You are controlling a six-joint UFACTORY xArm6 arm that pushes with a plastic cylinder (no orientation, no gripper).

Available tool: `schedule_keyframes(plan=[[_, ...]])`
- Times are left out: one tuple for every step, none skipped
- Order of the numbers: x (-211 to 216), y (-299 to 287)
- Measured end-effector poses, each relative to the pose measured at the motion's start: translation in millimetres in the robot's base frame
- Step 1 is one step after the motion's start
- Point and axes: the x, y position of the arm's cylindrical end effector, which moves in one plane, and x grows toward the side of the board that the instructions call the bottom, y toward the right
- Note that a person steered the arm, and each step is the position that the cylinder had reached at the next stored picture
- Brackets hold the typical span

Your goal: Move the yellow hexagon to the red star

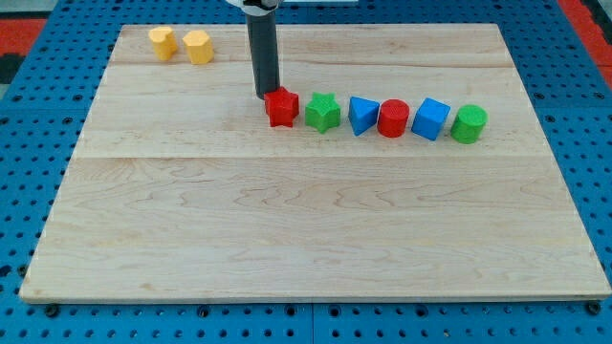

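Note:
The yellow hexagon (199, 46) sits near the board's top left corner, with another yellow block (163, 42) of unclear shape just left of it. The red star (281, 107) is at the left end of a row of blocks across the upper middle of the board. My tip (265, 96) stands right at the red star's upper left edge, seemingly touching it. The tip is well to the right of and below the yellow hexagon.
Right of the red star stand, in a row, a green star (323, 112), a blue triangle (361, 116), a red cylinder (393, 118), a blue cube (431, 118) and a green cylinder (469, 124). The wooden board (306, 239) lies on a blue pegboard surface.

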Motion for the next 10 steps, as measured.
schedule_keyframes(plan=[[-15,9],[-56,40],[-126,34],[-145,-9],[-137,-77],[-98,-103],[-45,-99],[-48,-95],[-52,-128],[-36,-179]])
